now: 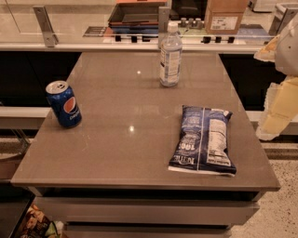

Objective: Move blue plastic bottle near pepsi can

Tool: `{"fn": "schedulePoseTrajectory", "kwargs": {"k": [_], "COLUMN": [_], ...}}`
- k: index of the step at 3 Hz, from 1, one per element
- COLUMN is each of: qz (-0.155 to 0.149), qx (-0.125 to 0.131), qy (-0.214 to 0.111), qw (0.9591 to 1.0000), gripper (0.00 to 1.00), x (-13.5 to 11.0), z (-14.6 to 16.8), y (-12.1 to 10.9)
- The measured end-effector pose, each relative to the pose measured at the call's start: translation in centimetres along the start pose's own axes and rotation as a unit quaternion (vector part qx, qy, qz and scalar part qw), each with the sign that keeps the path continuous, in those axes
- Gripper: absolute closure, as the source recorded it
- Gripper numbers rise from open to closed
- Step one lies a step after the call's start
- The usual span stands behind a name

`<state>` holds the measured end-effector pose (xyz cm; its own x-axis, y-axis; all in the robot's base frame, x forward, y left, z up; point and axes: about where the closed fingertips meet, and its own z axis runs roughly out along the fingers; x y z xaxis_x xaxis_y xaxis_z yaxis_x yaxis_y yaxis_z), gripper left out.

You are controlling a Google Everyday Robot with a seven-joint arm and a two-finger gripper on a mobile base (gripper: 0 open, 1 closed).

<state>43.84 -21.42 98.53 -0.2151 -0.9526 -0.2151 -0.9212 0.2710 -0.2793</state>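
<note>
The blue plastic bottle (170,56) stands upright at the far middle of the grey table (121,153); it is clear, with a white cap and a white-and-blue label. The pepsi can (64,103) stands upright near the table's left edge, far from the bottle. My gripper (277,114) hangs at the right edge of the view, beyond the table's right side, well away from both the bottle and the can. It holds nothing that I can see.
A flat dark-blue chip bag (203,139) lies on the right front part of the table. Behind the table runs a glass partition with a counter, a cardboard box (225,16) and a dark tray (135,14).
</note>
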Motion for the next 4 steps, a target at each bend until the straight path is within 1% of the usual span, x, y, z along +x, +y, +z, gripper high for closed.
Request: {"fn": "schedulePoseTrajectory", "kwargs": {"k": [1, 2, 3, 4], "qz": [0.0, 0.006, 0.032, 0.07], "qx": [0.0, 0.006, 0.007, 0.014], "qy": [0.0, -0.033, -0.092, -0.164], "qw": [1.0, 0.9994, 0.9952, 0.9838], "gripper": [0.0, 0.0, 0.0, 0.0], "x": [0.0, -1.0, -2.6, -4.7], "z": [0.0, 0.2, 1.5, 2.8], "y": [0.0, -1.2, -2.9, -4.6]}}
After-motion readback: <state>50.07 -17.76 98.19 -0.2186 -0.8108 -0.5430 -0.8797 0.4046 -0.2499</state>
